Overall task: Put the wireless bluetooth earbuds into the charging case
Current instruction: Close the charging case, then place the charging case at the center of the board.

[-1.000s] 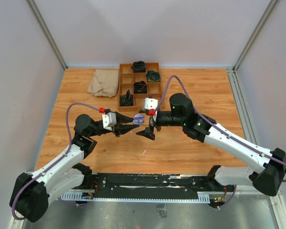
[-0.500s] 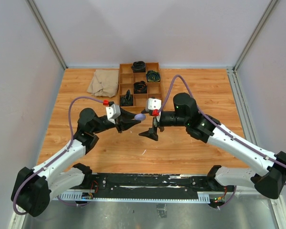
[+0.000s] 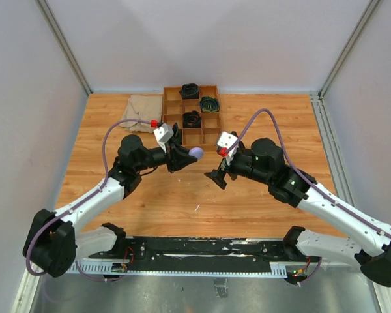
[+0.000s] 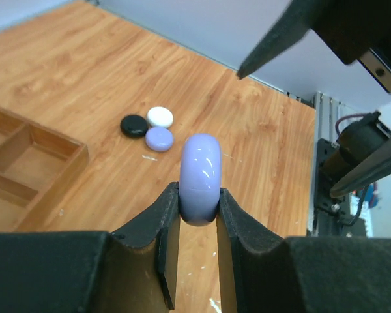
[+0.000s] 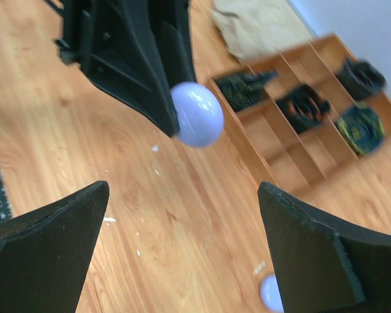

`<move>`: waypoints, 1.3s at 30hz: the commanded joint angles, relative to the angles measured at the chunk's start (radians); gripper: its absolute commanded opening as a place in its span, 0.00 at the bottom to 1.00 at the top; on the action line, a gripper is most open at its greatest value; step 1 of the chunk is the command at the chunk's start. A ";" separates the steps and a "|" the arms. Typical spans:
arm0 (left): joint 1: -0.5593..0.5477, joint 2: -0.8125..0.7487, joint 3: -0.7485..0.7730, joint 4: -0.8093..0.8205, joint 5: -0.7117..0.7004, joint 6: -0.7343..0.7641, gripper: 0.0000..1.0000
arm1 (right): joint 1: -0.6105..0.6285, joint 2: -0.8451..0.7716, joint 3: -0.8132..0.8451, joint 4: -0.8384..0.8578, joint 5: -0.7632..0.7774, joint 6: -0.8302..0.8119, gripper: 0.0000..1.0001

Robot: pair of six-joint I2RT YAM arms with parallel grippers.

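— Swinging away now! Left tool [image 3: 188, 155] has carried the lilac charging case [image 3: 195, 153] up toward the wooden tray [image 3: 163, 111]. Right tool [image 3: 219, 177] has backed off to its own side, fingers spread wide, nothing in them.
— So the gap between them has opened?
— Looks it. No insertion yet, I'd say. Case is pinched tight, held on edge, clear above the worktop [image 3: 267, 124].
— Which way's it facing?
— Flat faces against the fingers, rim and seam toward the left wrist camera, long axis standing upright there. Seems shut.
— And the earbuds?
— Can't honestly pick them out. Three small pucks [image 4: 159, 138] beyond might be other cases.
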 commanded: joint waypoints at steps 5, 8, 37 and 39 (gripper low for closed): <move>-0.034 0.186 0.100 -0.143 -0.098 -0.289 0.01 | -0.006 -0.140 -0.137 -0.057 0.509 0.205 0.99; -0.053 0.261 0.092 -0.143 -0.164 -0.345 0.04 | -0.006 -0.191 -0.189 -0.058 0.581 0.249 0.99; -0.247 1.019 0.561 -0.185 -0.362 -0.562 0.37 | -0.007 -0.319 -0.311 -0.163 0.766 0.364 0.99; -0.247 1.010 0.558 -0.211 -0.389 -0.546 0.40 | -0.006 -0.326 -0.312 -0.165 0.772 0.364 0.99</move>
